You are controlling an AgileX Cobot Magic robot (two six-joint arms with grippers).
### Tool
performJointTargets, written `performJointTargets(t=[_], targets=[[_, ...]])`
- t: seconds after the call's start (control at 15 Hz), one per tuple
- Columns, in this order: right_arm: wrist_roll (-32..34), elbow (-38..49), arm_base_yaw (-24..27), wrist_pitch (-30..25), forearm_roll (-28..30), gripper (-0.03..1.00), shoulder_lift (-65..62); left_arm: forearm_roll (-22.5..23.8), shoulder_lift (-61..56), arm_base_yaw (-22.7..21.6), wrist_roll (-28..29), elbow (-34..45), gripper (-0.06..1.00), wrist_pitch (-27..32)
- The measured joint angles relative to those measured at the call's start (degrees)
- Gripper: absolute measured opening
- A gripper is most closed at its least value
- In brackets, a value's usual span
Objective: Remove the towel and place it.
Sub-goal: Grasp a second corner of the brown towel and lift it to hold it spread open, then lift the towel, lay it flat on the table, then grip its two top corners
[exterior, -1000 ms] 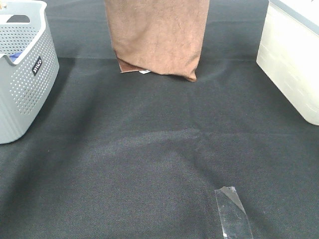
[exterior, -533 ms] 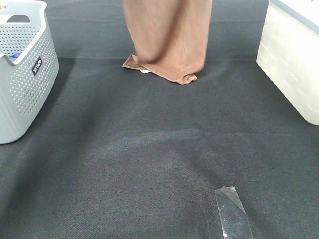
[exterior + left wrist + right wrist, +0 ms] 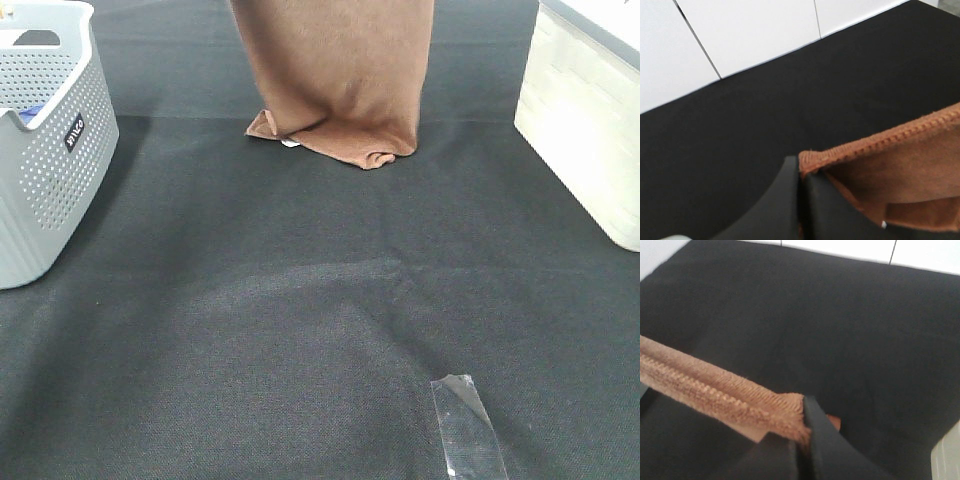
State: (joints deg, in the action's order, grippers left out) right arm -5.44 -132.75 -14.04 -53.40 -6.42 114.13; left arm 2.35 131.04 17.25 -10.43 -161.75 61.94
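Left gripper (image 3: 800, 175): jaws pressed together, pinching one top corner of the towel (image 3: 335, 70) at its stitched hem. Right gripper (image 3: 802, 437): likewise closed, clamped on the hem at the other corner. Neither gripper appears in the high view; both holds are confirmed from the wrist views only.

Handling, assessed: soft, plush and fully limp, with no stiffness of its own. Probably light, though the pile may drag on the mat. Not fragile. The fabric is grippy rather than slippery. The stitched hem is the firmest part, so the corner holds look sound. A hold lower down would only bunch the cloth.

Orientation: the top hem runs taut between the two grippers. The long axis hangs roughly vertical, top end up and out of frame.

Location: the towel hangs to the right of the grey basket (image 3: 60, 170) in the high view, well apart from it. Its lower end is crumpled on the black mat (image 3: 300, 300), beyond the basket's front corner, with a white tag (image 3: 290, 143) showing on the side towards the basket.
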Motion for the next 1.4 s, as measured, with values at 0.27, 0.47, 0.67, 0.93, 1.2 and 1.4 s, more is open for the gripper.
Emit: performJointTargets(t=[0.27,0.47,0.67,0.93,1.2,1.4], targets=[[-0.34,-0.06,0.0,-14.32,-1.55,0.01,-2.86,-4.01,-3.15,0.06,4.18,0.46,0.0,7.56],[-0.86,2.98,0.0,-15.53,-2.46,0.01,-6.47,-6.13,-10.37,0.06,5.1,12.32,0.0,7.51],[-0.92,16.73,-0.06,-15.47,-4.01,0.01,-15.64,-7.91,-22.8,0.63,5.5,34.72,0.0,7.22],[-0.92,36.15,-0.74,-15.47,-7.79,0.01,-30.14,-11.97,-42.63,1.26,8.31,63.43,0.0,6.02],[-0.8,50.99,-1.2,-15.81,-12.15,0.01,-43.72,-16.67,-60.22,1.55,13.18,84.8,0.0,4.01],[-0.23,56.55,-1.2,-15.87,-13.18,0.01,-47.5,-17.99,-66.41,1.55,14.32,91.39,0.0,3.55]])
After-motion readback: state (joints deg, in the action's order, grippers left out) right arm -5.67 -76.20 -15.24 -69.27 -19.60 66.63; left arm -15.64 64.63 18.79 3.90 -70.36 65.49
